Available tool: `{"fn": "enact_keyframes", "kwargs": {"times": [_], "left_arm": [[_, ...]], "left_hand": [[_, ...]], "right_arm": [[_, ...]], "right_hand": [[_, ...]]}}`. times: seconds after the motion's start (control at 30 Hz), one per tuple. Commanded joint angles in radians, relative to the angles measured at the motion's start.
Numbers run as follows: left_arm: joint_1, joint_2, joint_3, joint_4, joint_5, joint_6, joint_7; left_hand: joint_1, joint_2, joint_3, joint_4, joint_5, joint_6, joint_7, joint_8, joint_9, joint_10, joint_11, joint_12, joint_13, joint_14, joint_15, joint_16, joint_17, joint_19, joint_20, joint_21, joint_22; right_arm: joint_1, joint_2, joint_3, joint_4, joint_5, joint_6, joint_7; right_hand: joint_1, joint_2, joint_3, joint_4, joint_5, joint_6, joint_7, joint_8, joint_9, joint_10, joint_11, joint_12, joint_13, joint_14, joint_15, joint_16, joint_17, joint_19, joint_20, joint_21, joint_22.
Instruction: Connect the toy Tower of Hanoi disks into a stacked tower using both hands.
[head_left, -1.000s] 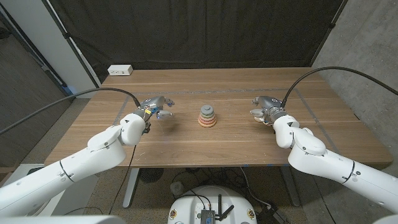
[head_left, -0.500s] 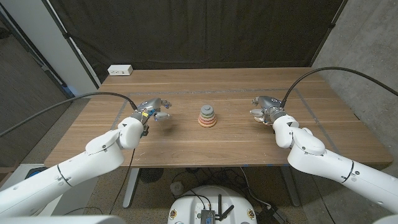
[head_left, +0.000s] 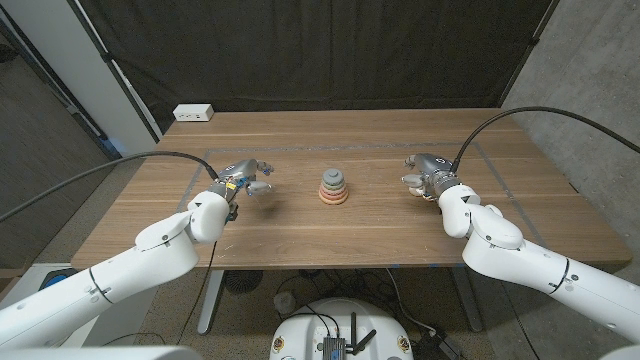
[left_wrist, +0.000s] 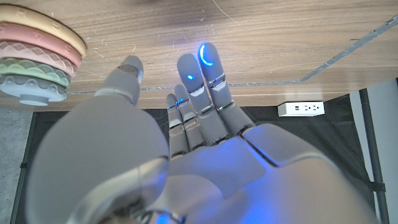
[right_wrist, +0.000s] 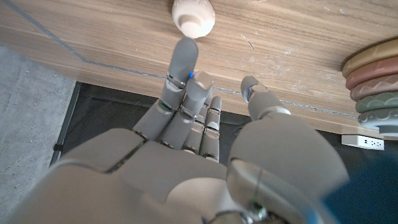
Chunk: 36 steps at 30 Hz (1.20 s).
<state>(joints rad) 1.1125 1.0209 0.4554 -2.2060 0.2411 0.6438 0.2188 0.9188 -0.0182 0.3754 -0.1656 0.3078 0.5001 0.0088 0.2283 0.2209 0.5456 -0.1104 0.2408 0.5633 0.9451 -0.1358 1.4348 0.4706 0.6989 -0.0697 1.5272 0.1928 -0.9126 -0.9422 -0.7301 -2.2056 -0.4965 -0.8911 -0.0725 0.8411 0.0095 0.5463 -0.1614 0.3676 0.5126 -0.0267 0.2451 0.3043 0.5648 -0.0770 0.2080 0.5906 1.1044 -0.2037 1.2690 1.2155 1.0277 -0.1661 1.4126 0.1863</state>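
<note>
The stacked tower (head_left: 334, 187) stands at the table's middle: pastel rings, pink and peach at the base, green above, a grey piece on top. It also shows in the left wrist view (left_wrist: 37, 59) and the right wrist view (right_wrist: 373, 81). My left hand (head_left: 247, 179) hovers to the tower's left, fingers spread, holding nothing (left_wrist: 186, 124). To the tower's right is my right hand (head_left: 428, 176), its fingers extended and apart (right_wrist: 186, 112). A small cream rounded piece (right_wrist: 193, 17) lies on the table just past its fingertips (head_left: 409, 181); whether they touch it I cannot tell.
A white power strip (head_left: 193, 113) lies at the table's back left corner. Thin tape lines (head_left: 480, 160) mark the wooden tabletop (head_left: 330, 240). A black curtain hangs behind the table. Black cables run to both wrists.
My left hand has drifted slightly back toward the near edge. The right hand, the tower and the cream piece have not moved.
</note>
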Motion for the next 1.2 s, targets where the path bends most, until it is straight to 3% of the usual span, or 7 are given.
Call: {"fn": "enact_keyframes", "kwargs": {"times": [0.03, 0.33, 0.87, 1.2], "left_arm": [[-0.014, 0.0, 0.017, 0.016, -0.017, -0.011, 0.007], [-0.027, 0.008, 0.023, 0.018, -0.023, -0.008, -0.003], [-0.027, 0.02, 0.019, 0.024, -0.035, -0.016, 0.001], [-0.006, 0.036, -0.024, 0.023, -0.073, -0.041, 0.013]], "left_hand": [[-0.002, 0.012, 0.007, 0.002, 0.007, 0.01, 0.002, -0.004, 0.005, 0.01, 0.0, 0.0, 0.005, 0.004, -0.084, -0.003, 0.005, 0.005, -0.136, 0.003, 0.002], [-0.003, 0.013, 0.008, 0.003, 0.007, 0.009, 0.003, -0.007, 0.005, 0.01, 0.002, -0.002, 0.006, 0.003, -0.084, -0.004, 0.005, 0.005, -0.136, 0.003, 0.001], [-0.009, 0.016, 0.009, 0.005, 0.007, 0.011, 0.004, -0.009, 0.006, 0.012, 0.003, -0.004, 0.008, 0.003, -0.084, -0.007, 0.006, 0.005, -0.135, 0.002, 0.001], [-0.013, 0.019, 0.01, 0.005, 0.006, 0.013, 0.004, -0.011, 0.007, 0.012, 0.004, -0.006, 0.009, 0.004, -0.084, -0.007, 0.008, 0.005, -0.135, 0.001, 0.001]], "right_arm": [[-0.003, -0.004, 0.002, -0.009, -0.009, -0.013, 0.002], [-0.002, -0.006, 0.0, -0.01, -0.015, -0.025, 0.005], [0.062, -0.002, -0.063, 0.001, -0.047, -0.105, 0.08], [0.107, -0.013, -0.119, 0.003, -0.082, -0.163, 0.143]], "right_hand": [[0.002, 0.004, 0.006, -0.002, 0.006, 0.0, 0.002, 0.001, 0.004, 0.007, 0.0, -0.001, 0.003, 0.005, -0.016, 0.008, 0.001, 0.004, -0.053, 0.001, 0.001], [0.002, 0.003, 0.007, -0.003, 0.007, -0.002, 0.004, -0.002, 0.004, -0.005, 0.004, -0.006, 0.002, 0.003, -0.017, 0.008, 0.001, 0.003, -0.053, 0.001, 0.001], [0.004, -0.013, 0.006, -0.007, 0.007, -0.051, 0.014, -0.024, 0.0, -0.077, 0.016, -0.022, -0.003, -0.022, -0.017, -0.006, -0.007, -0.018, -0.052, -0.009, -0.003], [-0.007, -0.036, -0.011, -0.003, -0.003, -0.067, 0.028, -0.031, -0.007, -0.11, 0.037, -0.022, -0.009, -0.05, -0.016, -0.034, -0.026, -0.034, -0.051, -0.013, 0.0]]}}
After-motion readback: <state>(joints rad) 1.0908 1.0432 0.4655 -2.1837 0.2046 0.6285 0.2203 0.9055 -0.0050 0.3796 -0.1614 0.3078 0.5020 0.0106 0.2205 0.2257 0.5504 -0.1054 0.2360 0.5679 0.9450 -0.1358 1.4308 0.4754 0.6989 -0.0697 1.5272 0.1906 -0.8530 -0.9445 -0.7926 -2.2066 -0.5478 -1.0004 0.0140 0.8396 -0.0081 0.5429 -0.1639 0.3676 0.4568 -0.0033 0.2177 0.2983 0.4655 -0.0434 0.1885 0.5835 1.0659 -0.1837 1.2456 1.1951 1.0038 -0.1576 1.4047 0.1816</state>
